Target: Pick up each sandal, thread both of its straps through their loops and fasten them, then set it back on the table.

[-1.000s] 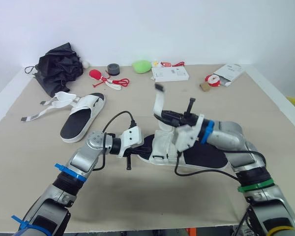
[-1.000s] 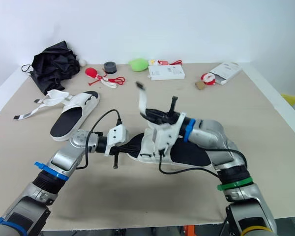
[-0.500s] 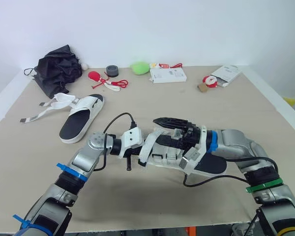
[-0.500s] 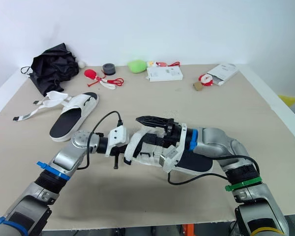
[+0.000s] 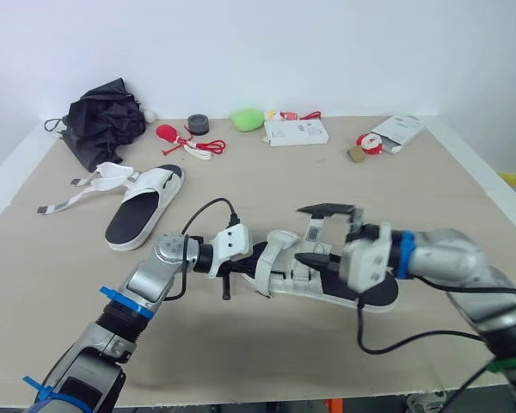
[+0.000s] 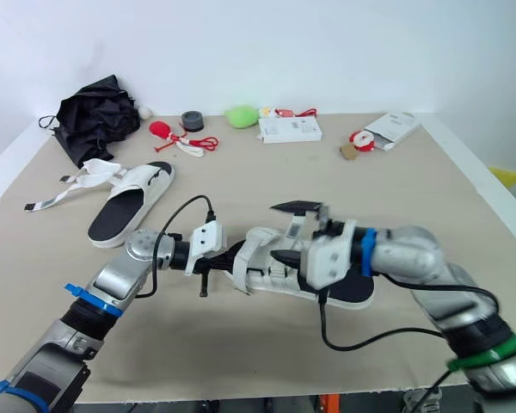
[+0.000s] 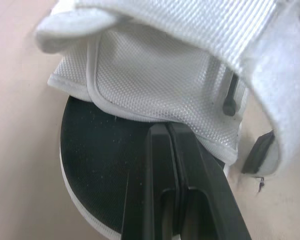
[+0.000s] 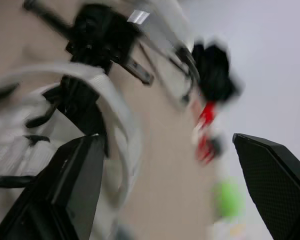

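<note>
Beige table (image 5: pixel 267 353) against a plain white wall (image 5: pixel 241 52), with clutter along the far edge, including a black crumpled fabric bundle (image 5: pixel 103 116).

Head views: the white mesh sandal with a black footbed (image 5: pixel 292 277) lies flat near the table's middle, between the two grippers. A second white sandal (image 5: pixel 142 205) sits well apart on the robot's left, its straps splayed loose. On the near one a white webbing strap (image 5: pixel 271 256) arches slack over the upper and looks unfastened. Risks, as I judge them:
- The right gripper (image 5: pixel 303 232) closes on air or on the upper instead of the strap end.
- A pull on the strap drags or twists the sandal, since the left gripper (image 5: pixel 256 258) seems only to pin the toe end.

Left wrist view: the left gripper's jaws are closed flat together. They lie on the black footbed with their tips at the hem of the mesh upper. Cannot tell whether any fabric is pinched. The strap curls overhead beside a black plastic loop (image 7: pixel 257 156).

Right wrist view: the right gripper's jaws are spread wide, with nothing between them and nothing touched. The strap is just ahead.
</note>
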